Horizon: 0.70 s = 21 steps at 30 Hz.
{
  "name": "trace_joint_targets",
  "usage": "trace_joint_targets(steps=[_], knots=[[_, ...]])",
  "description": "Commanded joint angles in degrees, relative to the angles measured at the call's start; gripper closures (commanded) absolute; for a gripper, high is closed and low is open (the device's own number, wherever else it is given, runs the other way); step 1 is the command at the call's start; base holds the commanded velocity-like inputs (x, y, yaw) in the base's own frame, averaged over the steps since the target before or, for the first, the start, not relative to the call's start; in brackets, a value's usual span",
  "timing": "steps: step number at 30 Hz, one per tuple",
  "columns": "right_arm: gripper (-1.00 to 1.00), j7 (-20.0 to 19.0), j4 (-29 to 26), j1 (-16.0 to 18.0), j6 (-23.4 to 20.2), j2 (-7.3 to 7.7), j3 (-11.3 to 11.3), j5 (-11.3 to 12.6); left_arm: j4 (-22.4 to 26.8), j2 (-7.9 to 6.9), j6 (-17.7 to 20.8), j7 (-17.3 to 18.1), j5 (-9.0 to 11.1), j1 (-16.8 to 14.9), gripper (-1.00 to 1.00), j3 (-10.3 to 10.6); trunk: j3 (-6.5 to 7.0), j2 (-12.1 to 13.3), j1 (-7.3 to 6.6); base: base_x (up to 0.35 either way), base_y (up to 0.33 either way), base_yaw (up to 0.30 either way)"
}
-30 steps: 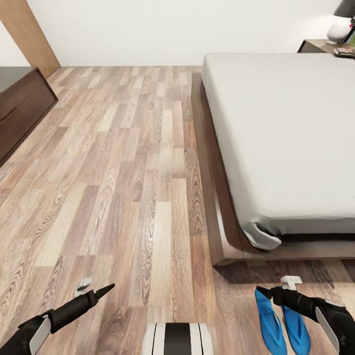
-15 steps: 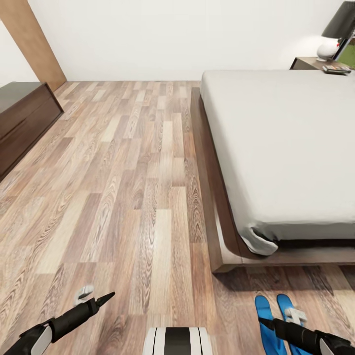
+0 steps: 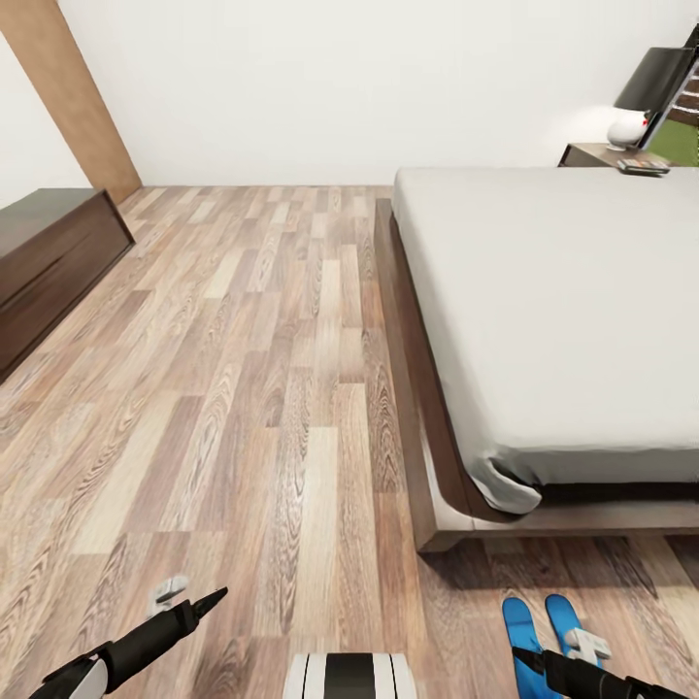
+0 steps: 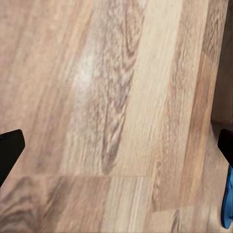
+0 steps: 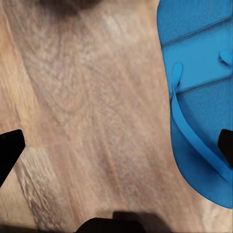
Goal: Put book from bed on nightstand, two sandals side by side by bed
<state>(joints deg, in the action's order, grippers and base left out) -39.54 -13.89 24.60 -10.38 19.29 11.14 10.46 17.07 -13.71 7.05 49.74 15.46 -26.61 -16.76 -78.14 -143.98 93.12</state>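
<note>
The two sandals (image 3: 544,636) lie side by side on the wood-plank floor (image 3: 291,388), directly under and just ahead of my right gripper (image 3: 568,658), their long axes running toward the foot of the bed (image 3: 544,320). In my right wrist view one sandal (image 5: 199,107) sits off to one finger's side, not between the fingers, and the gripper stands wide. My left gripper (image 3: 189,607), also wide and empty, hangs over bare floor, farther from them. The bed frame's corner lies just beyond the sandals; open floor stretches away beside my left gripper. A small dark flat thing (image 3: 643,167), perhaps the book, rests on the far nightstand (image 3: 592,155).
</note>
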Motion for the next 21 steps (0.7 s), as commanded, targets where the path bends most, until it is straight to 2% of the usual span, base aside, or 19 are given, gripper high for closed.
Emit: trace_joint_targets(steps=[1, 21], knots=[[-1.00, -0.18, -0.01, 0.01, -0.54, 0.03, 0.12, 0.52, -0.02, 0.00, 0.60, 0.14, 0.45, -0.02, -1.00, -0.03, 0.19, 0.00, -0.03, 0.000, 0.000, 0.000], [-1.00, -0.04, 0.00, 0.01, -0.49, 0.31, 0.14, 0.53, -0.06, 0.01, 0.52, 0.06, 0.47, -0.02, -1.00, -0.03, 4.62, 0.27, -0.55, 0.000, 0.000, 0.000]])
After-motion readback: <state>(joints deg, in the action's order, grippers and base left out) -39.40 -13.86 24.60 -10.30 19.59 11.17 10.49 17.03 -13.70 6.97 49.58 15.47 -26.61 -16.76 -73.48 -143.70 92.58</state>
